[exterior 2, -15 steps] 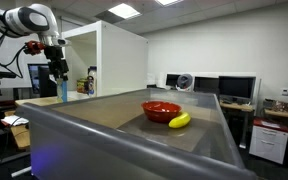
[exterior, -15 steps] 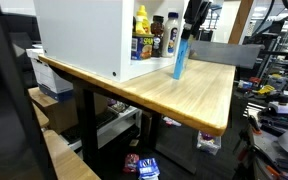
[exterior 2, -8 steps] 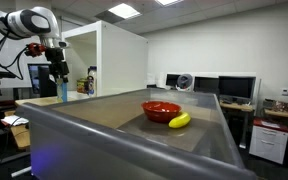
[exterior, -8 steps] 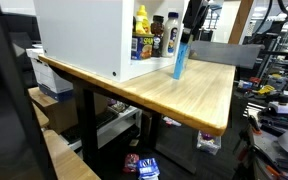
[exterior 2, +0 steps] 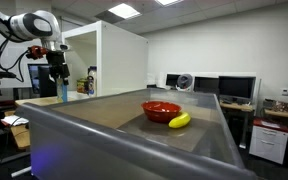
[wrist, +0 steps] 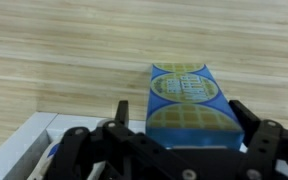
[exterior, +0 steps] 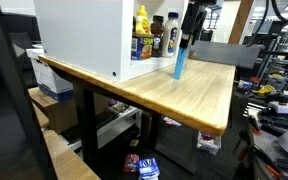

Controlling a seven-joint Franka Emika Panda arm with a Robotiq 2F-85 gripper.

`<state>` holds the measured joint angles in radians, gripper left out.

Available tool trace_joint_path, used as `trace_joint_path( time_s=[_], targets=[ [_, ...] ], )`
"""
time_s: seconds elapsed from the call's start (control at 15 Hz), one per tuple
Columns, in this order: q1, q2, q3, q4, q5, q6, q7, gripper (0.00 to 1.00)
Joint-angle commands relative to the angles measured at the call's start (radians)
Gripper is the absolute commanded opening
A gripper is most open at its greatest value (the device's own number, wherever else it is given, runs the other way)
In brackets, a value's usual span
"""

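A tall blue box with a waffle picture [wrist: 189, 100] stands upright on the wooden table [exterior: 199, 95], next to the open front of a white cabinet [exterior: 84, 35]. My gripper [wrist: 184, 120] hangs directly over the box's top, open. In the wrist view one finger [wrist: 122, 112] stands on each side of the box with a gap to it. In both exterior views the gripper [exterior: 191, 30] [exterior 2: 58, 72] sits just above the blue box [exterior: 180, 62] [exterior 2: 62, 90]. Nothing is held.
Inside the cabinet stand a yellow bottle [exterior: 141, 20], a dark sauce bottle [exterior: 172, 32] and other containers. A red bowl [exterior 2: 161, 109] and a banana [exterior 2: 180, 120] lie on a near surface. The white cabinet's edge [wrist: 24, 150] is close beside the gripper.
The arm has shifted only slightly. The gripper stays open over the blue box, which has not moved.
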<state>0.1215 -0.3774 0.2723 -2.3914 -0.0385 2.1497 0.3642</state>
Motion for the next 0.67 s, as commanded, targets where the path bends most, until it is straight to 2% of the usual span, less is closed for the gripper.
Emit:
trace_joint_path(
  time_s=[0.0,0.4,0.47,0.53,0.6],
  targets=[
    [0.003,0.025,-0.002,0.007,-0.030,0.017,-0.015,1.00],
    [0.009,0.045,-0.001,0.006,-0.052,0.029,-0.031,1.00],
    [0.010,0.048,-0.001,0.007,-0.054,0.029,-0.033,0.90],
    [0.011,0.050,-0.001,0.007,-0.056,0.032,-0.036,0.75],
    [0.012,0.052,-0.001,0.007,-0.058,0.032,-0.038,0.70]
  ],
)
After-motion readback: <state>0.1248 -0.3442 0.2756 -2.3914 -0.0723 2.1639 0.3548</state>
